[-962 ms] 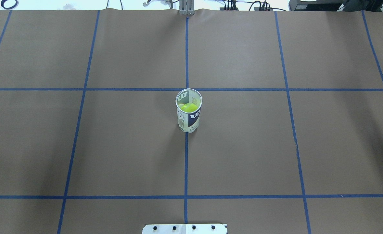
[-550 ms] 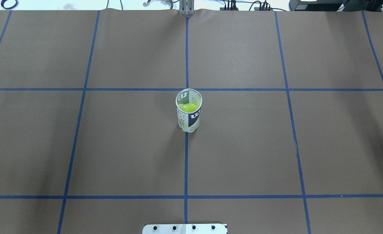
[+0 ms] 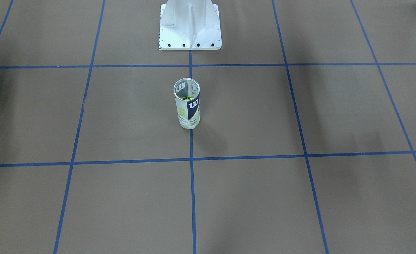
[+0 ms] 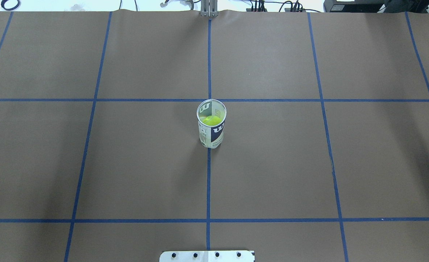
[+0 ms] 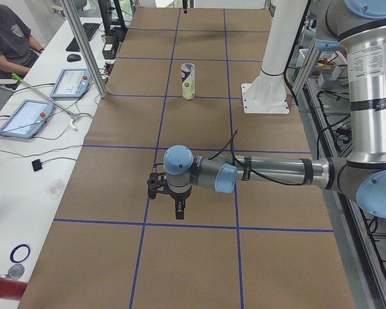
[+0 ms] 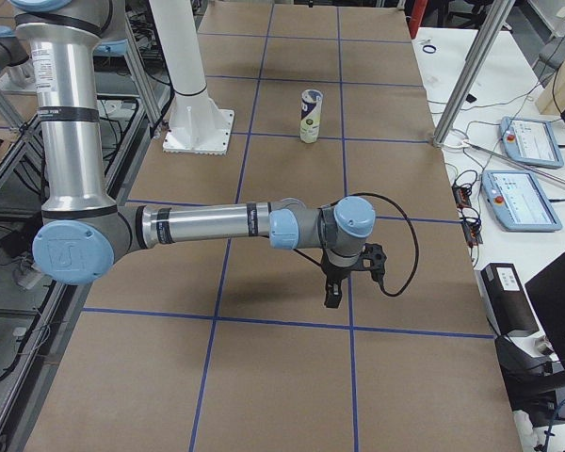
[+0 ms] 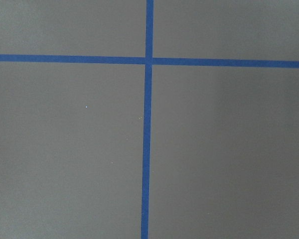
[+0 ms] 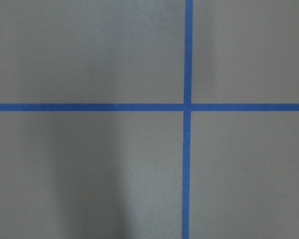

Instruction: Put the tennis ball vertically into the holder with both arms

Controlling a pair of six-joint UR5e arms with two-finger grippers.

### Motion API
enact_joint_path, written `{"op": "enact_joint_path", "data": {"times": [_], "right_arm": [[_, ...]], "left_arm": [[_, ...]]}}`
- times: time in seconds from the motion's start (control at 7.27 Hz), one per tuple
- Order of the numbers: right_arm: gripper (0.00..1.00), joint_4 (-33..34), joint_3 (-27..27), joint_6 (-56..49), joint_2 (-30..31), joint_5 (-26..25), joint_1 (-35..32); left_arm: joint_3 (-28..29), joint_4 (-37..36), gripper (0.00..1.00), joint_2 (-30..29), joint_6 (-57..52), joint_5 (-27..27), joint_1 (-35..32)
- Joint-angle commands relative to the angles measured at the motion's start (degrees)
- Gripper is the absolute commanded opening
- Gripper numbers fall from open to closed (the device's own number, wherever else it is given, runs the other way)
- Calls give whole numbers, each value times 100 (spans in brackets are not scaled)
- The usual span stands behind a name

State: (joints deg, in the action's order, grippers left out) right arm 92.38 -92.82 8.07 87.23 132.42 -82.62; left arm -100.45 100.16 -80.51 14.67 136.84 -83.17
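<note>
Here's the tennis-ball can (image 4: pixel 211 127), standing upright in the middle of the counter (image 4: pixel 272 163), its base right on the centre line of blue tape (image 4: pixel 208 182). Silver rim up, mouth open, navy-and-white label facing out. Look down through that mouth and there it is: the yellow-green tennis ball (image 4: pixel 211 120), sitting inside the can. From across the counter the can lines up in front of the white pedestal base (image 3: pixel 190 26), a clear gap between the two.

Nothing touches the can. The left arm (image 5: pixel 270 170) stretches low and level over the counter's near end in the left side view, its left end effector (image 5: pixel 179 209) pointing straight down above the brown paper, well apart from the can. Released or clenched? I cannot tell from this angle. Same story on the other side: the right arm (image 6: pixel 217 224) reaches out flat, the right end effector (image 6: pixel 331 294) hanging downward far from the can, and its grip can't be read either.

Both wrist cameras show only brown paper and a crossing of tape. A person (image 5: pixel 6 38) sits at the side desk.
</note>
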Motion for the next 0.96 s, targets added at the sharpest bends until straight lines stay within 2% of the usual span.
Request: {"op": "enact_joint_path", "data": {"times": [0.0, 0.28, 0.83], "right_arm": [[99, 8, -8, -7, -22, 3, 0], [99, 8, -60, -16, 4, 21, -9], [99, 8, -95, -94, -14, 30, -298]], "left_arm": [[-27, -57, 100, -9, 9, 80, -24], [-203, -409, 100, -9, -217, 45, -408], [-80, -322, 100, 9, -325, 18, -393]]}}
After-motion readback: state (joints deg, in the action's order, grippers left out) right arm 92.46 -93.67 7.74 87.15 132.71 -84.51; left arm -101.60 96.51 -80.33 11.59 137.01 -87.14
